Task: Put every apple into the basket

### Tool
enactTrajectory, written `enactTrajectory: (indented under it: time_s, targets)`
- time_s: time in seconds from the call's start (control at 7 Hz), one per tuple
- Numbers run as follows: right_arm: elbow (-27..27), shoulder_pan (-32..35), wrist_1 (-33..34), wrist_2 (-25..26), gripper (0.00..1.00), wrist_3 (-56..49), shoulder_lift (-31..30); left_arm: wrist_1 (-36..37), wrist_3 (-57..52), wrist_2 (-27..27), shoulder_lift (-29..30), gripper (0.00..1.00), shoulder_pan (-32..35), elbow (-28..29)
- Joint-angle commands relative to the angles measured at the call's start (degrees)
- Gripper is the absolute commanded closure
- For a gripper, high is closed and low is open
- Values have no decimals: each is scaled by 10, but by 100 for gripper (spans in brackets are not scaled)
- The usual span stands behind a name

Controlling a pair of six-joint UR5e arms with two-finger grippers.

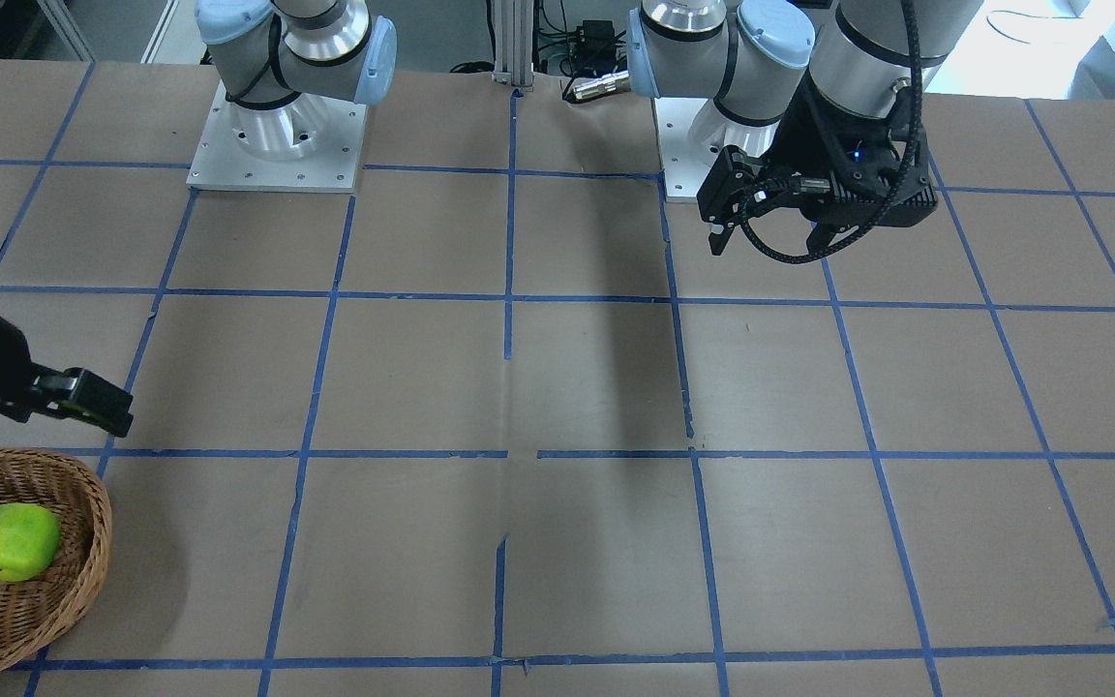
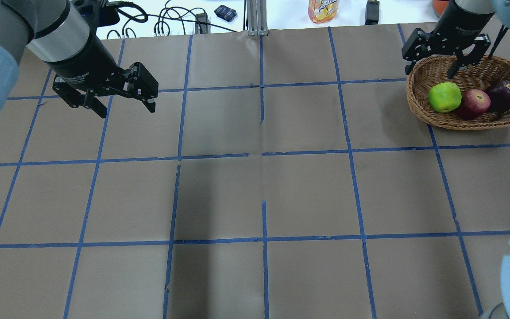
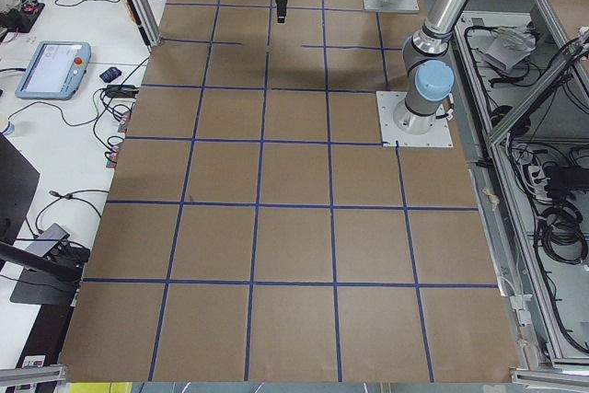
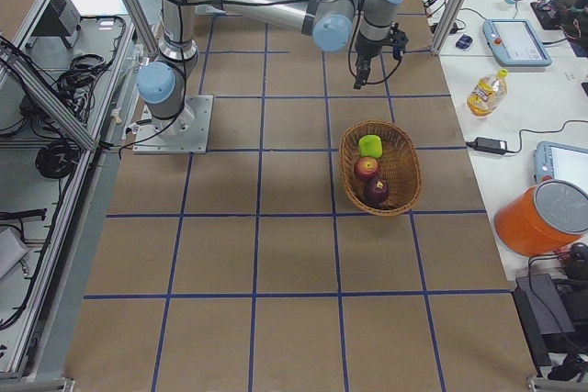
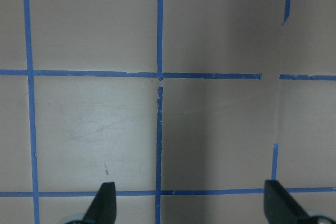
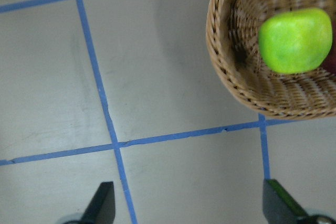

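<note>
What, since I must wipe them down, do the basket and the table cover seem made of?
Basket: woven wicker or rattan, light brown, matte; braided strands show at the rim. Table cover: probably brown paper, matte; seams and small tears show. Blue lines: likely tape.

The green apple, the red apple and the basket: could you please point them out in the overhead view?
green apple [image 2: 444,97], overhead view, on the middle of its upper side.
red apple [image 2: 474,103], overhead view, on the middle of its visible skin.
basket [image 2: 472,123], overhead view, on its near woven wall.
</note>
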State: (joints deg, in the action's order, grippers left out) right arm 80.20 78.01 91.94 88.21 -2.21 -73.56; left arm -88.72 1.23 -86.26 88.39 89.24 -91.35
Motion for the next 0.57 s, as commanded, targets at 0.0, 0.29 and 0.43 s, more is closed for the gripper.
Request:
enactTrajectory:
  time_s: [0.0,0.29,0.43]
  targets:
    - [14,28,-83,-1,0,74,-85,0,0,-1,-1,0,-1,0]
    - [40,94,-89,-1,0,99,-126,0,0,-1,0,0,-1,0]
    - [41,110,-90,-1,0,103,-133,0,0,-1,2,0,0,4]
